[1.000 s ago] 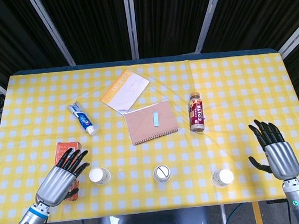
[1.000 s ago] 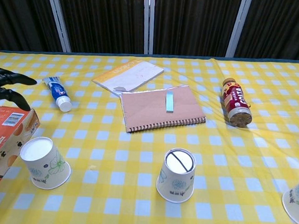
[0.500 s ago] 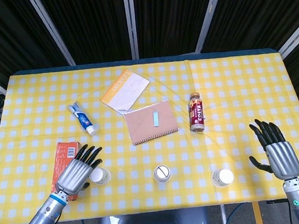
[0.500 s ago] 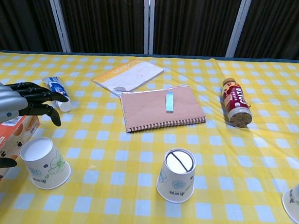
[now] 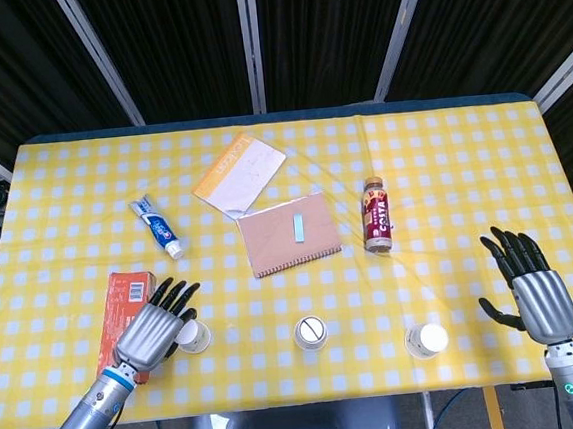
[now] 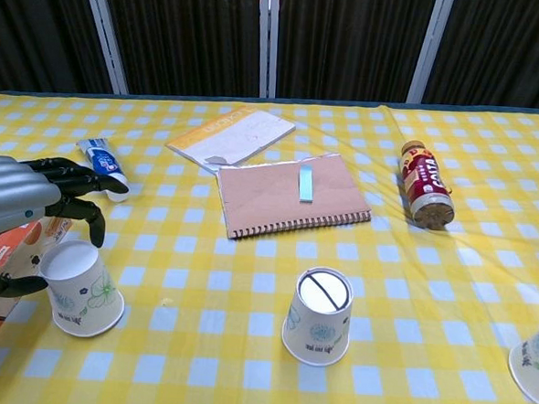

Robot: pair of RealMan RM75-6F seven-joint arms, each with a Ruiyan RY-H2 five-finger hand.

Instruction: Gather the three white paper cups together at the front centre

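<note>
Since before, left hand (image 6: 17, 207) has moved over the left paper cup (image 6: 81, 288), fingers spread, on the yellow checked tablecloth (image 5: 443, 171) before dark curtains (image 5: 331, 30); right hand (image 5: 534, 288) is spread too.

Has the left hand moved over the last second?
Yes. The left hand has shifted right, still partly over the orange box and over the left cup, fingers arched around its top.

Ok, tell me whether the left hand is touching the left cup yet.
Cannot tell. In the chest view the left hand arches over the left cup, fingers spread around its top, but neither view shows contact or a gap plainly.
</note>
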